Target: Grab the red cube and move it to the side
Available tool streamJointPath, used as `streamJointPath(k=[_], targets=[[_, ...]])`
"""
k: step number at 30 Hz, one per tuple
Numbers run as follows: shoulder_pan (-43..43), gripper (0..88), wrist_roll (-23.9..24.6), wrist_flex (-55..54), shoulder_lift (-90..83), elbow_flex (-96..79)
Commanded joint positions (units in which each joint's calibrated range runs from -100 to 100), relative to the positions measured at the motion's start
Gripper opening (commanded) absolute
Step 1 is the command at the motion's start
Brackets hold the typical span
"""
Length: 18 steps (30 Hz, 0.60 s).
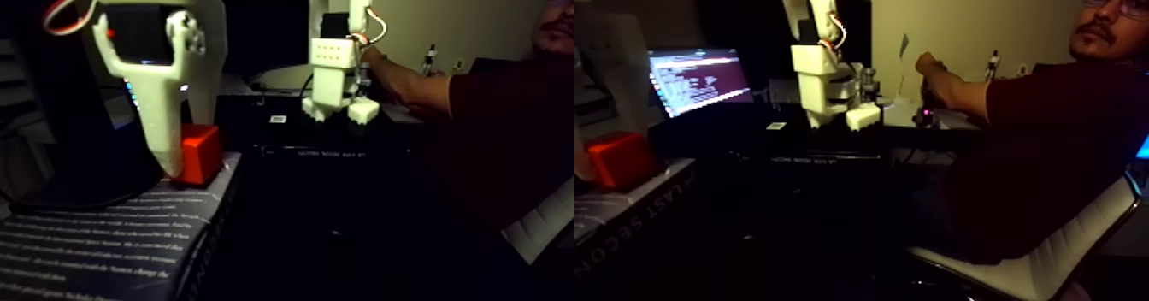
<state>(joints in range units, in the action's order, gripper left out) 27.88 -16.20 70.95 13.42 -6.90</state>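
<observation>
Red-orange and bright, the one red cube (201, 153) stands on the far right corner of a dark book cover (103, 236) with white print, near the camera on the left of the fixed view; the right half of this wide picture shows the same cube from another angle, partly cut by the seam. White fingers (167, 142) of the gripper (184, 155) hang over it: one long finger comes down on the left face of the cube and touches it, and a second, paler one seems to stand behind the cube, but I cannot tell whether they really press it. The top of the gripper is cut off by the upper edge. Farther away, on a dark bench (342, 146), stands a second white arm (338, 73), and a person's hand (376, 65) is near it. One laptop screen (697, 80) glows there. Most of the room is too dark to make out.
</observation>
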Motion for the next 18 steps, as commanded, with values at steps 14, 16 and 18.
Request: streamJointPath(k=[14, 16, 18], targets=[[1.7, 12.8, -0.2, -2.1, -0.1, 1.6], [1.5, 12.8, -0.3, -1.9, -0.1, 1.3], [1.4, 12.8, -0.4, -1.9, -0.1, 0.8]])
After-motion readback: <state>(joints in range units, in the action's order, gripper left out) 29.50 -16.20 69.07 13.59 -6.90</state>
